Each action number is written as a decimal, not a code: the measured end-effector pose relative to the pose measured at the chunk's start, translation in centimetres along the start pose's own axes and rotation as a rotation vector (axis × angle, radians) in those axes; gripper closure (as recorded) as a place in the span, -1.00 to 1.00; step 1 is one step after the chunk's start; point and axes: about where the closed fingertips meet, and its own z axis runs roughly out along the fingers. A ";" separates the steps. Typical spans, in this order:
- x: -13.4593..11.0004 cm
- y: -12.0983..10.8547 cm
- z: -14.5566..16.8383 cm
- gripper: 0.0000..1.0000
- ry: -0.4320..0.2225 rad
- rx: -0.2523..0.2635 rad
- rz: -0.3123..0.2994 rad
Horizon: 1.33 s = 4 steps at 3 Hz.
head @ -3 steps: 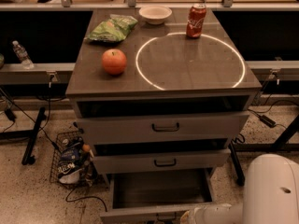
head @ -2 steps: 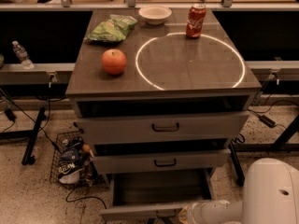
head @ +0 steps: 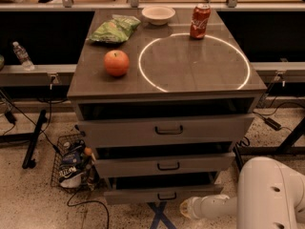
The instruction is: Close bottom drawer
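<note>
The bottom drawer (head: 143,195) is the lowest and narrowest of three grey drawers in the cabinet, with a small dark bar handle (head: 167,196) at its centre. Its front stands only slightly out from the cabinet, with a thin dark gap above it. My gripper (head: 185,208) is at the end of the white arm, low at the bottom right. It sits just below and to the right of the drawer's front, close to its lower right edge.
The middle drawer (head: 164,166) and top drawer (head: 164,130) both stand slightly out. On the cabinet top (head: 190,66) are an apple (head: 116,62), a green chip bag (head: 114,28), a white bowl (head: 158,14) and a red can (head: 199,21). A wire basket (head: 71,166) sits on the floor at left.
The bottom drawer has slid in from far open to nearly shut. My arm and gripper have moved forward toward the cabinet with it.
</note>
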 end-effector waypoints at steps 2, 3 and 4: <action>1.7 -2.0 -0.8 1.00 0.024 0.089 -0.004; 2.8 -5.3 -1.4 1.00 0.061 0.211 -0.032; 1.0 -7.4 -1.1 1.00 0.054 0.263 -0.076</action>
